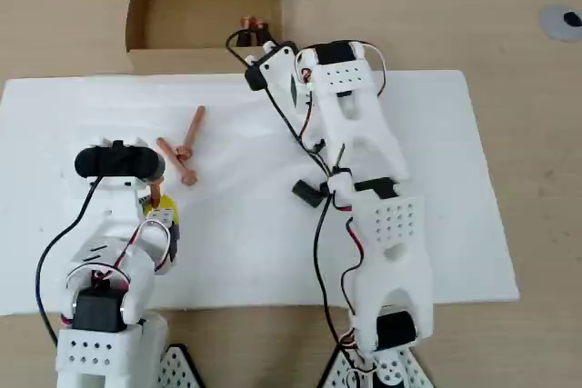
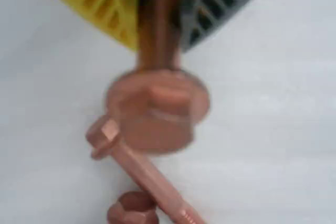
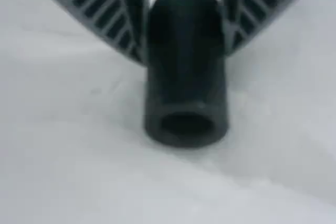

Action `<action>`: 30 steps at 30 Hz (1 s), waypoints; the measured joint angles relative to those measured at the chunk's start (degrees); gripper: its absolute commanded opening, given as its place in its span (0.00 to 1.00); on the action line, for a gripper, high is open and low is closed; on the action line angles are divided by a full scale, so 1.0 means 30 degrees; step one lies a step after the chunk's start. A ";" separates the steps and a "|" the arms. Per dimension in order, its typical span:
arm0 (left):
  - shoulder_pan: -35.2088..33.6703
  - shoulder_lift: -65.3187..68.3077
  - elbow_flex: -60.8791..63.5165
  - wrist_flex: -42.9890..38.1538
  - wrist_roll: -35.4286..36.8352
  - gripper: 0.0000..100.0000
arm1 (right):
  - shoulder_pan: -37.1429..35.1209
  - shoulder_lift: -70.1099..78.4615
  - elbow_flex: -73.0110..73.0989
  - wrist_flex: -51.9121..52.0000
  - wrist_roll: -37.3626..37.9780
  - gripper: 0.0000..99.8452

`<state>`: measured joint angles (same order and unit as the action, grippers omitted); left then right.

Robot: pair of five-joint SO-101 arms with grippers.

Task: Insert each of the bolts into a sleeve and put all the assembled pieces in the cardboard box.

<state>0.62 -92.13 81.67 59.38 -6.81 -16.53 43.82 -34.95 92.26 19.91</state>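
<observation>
Left gripper (image 2: pixel 157 22) clamps one bolt (image 2: pixel 156 109) by its shank, 8 o'clock on the mat (image 1: pixel 418 233). Right gripper (image 3: pixel 184 22) pinches a sleeve (image 3: pixel 185 93). Risk: shank meets bore off-axis and jams or slips. Spare bolts (image 1: pixel 186 147), at 10 o'clock, may get knocked.

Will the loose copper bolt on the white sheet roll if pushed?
Probably in a curve: the loose copper bolt has a round shank but a wider flanged head. It looks like solid metal, so likely stiff and heavy for its size.
</observation>
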 measured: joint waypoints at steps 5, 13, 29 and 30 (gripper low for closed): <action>0.0000 0.0000 0.0000 0.0000 0.0000 0.01 | 0.0000 0.0000 0.0000 0.0000 0.0000 0.01; 0.0000 0.0000 0.0000 0.0000 0.0000 0.01 | 0.0000 0.0029 -0.3429 0.2491 -0.0029 0.01; 0.0000 0.0000 -0.1758 0.1817 0.0029 0.01 | 0.1289 -0.3839 -0.8264 0.3136 0.0000 0.01; 0.0000 0.0000 -0.2168 0.1817 0.0029 0.01 | 0.1289 -0.4777 -0.8088 0.3165 0.0000 0.01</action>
<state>0.62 -92.13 75.16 64.84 -6.73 -12.66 29.49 -59.21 101.76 19.91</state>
